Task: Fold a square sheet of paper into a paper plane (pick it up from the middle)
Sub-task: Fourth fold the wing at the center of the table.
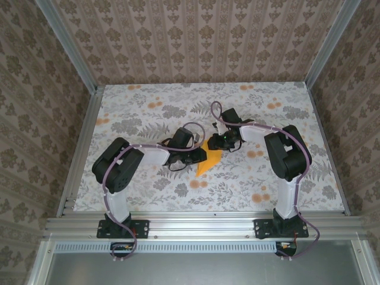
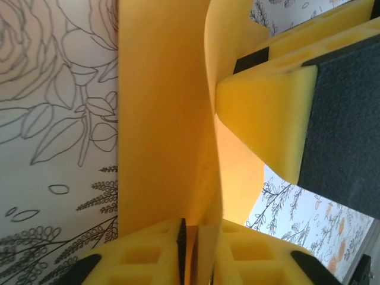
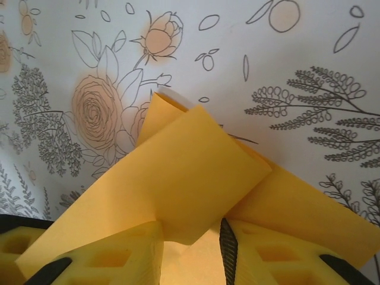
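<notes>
Patterned wallpaper is enclosing a floral-clothed table in the top view, where both arms are reaching toward the middle. The left gripper and right gripper are meeting over the orange paper, which is lying partly folded at the table's centre, its point aiming near-left.

From the left wrist, the left gripper is pinching a standing fold of the paper, its jaws nearly closed on it. A right finger is sitting just beside that fold.

From the right wrist, the right gripper is holding its jaws apart, with a folded flap of the paper lying loosely across the gap.
</notes>
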{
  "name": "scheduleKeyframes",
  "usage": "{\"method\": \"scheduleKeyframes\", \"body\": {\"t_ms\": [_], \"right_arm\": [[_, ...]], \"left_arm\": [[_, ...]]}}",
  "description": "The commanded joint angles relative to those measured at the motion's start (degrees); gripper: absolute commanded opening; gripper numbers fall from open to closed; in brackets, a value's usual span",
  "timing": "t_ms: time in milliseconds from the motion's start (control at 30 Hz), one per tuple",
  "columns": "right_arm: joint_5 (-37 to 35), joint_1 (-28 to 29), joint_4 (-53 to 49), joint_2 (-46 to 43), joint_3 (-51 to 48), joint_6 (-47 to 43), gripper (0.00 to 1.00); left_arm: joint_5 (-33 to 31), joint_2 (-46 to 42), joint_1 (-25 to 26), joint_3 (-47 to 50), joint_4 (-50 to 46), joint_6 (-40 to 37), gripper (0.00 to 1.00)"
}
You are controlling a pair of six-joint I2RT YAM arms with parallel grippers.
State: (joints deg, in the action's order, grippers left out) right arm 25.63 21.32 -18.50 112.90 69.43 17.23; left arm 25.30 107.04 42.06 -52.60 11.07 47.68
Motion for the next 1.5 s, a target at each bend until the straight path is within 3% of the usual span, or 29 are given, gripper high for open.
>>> {"method": "scheduleKeyframes", "body": {"t_ms": [0, 200, 500, 733, 1033, 1467], "right_arm": [[3.67, -0.88, 0.99, -0.67, -1.83, 3.07, 0.36], [4.99, -2.18, 1.73, -6.31, -2.81, 8.79, 0.43], [-3.64, -2.10, -0.16, -10.79, -9.63, 17.36, 0.45], [-3.50, -2.05, -2.00, -6.87, -8.55, 16.53, 0.34], [-4.09, -2.06, -3.86, -3.63, -7.02, 15.29, 0.32], [-3.70, -2.11, -3.45, -3.95, -6.99, 14.31, 0.34]], "left_arm": [[-0.59, 1.22, 0.03, -1.58, -2.62, -1.76, 0.14], [-1.82, 1.81, 0.23, -1.83, -3.51, -1.01, 0.08], [-0.82, 2.59, 0.87, -3.17, -2.90, -0.92, 0.09], [1.45, 3.78, 1.17, -4.37, -1.60, -0.93, 0.16], [4.43, 4.64, 1.35, -6.10, -0.47, -1.80, 0.25], [2.92, 6.14, 0.98, -6.34, -2.14, -1.67, 0.20]]}}
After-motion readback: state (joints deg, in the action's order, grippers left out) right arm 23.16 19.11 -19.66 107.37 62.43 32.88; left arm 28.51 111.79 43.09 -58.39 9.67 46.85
